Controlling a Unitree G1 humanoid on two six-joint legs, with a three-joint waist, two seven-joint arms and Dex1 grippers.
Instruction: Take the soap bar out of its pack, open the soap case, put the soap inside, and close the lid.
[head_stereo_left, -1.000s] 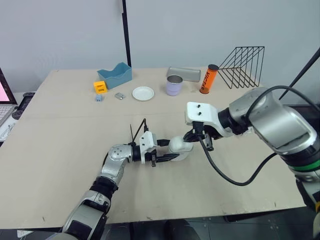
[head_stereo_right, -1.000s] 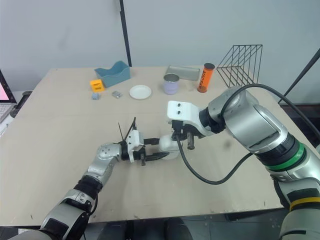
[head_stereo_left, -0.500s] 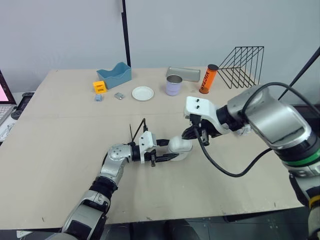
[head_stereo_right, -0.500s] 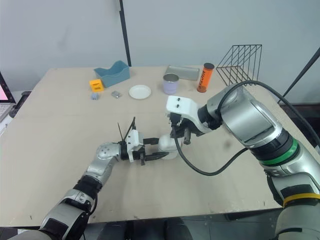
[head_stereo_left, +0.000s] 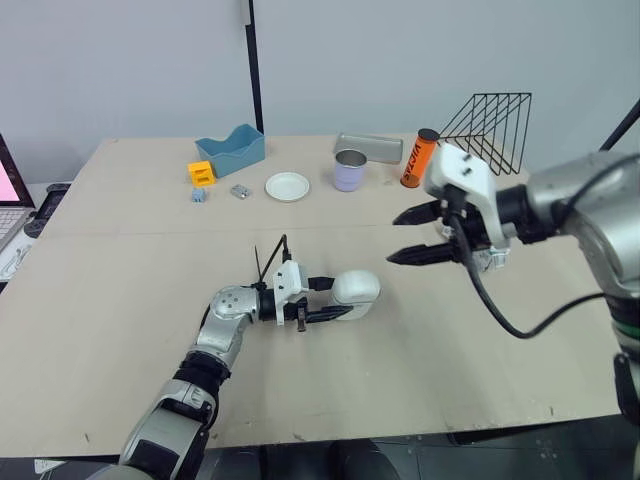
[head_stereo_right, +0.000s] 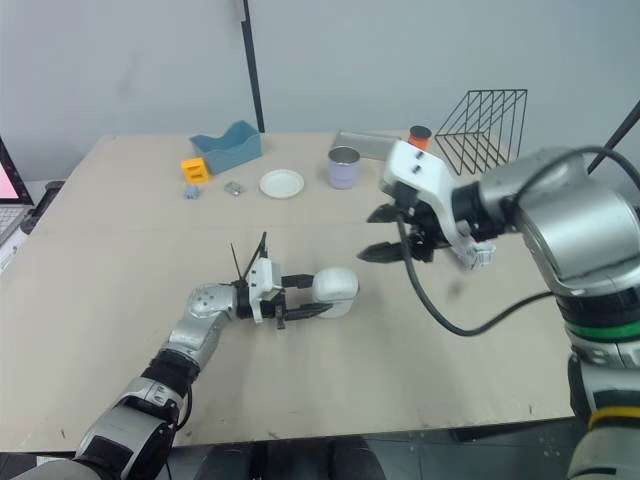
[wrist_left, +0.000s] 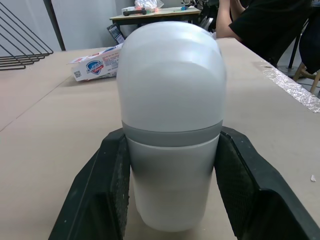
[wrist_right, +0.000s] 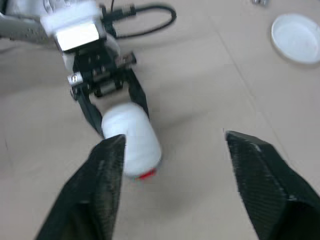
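Left hand (head_stereo_left: 333, 299) clamped on the lower half of the soap case (head_stereo_left: 356, 288), which is held upright mid-tabletop (head_stereo_left: 110, 300), lid looking closed. Right hand (head_stereo_left: 394, 239) spread wide and empty, up off the tabletop, well apart from the case. Shell looks like hard, smooth plastic: light, probably slippery. I'd pinch the domed lid across its sides near the grey band, not the rounded tip. Soap pack (wrist_left: 95, 67) lies flat, apart from the case.

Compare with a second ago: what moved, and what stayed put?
The right gripper drew away from the soap case toward the robot's right and now hangs open above the table. The left gripper stayed shut on the soap case, which stayed in place, lid closed.
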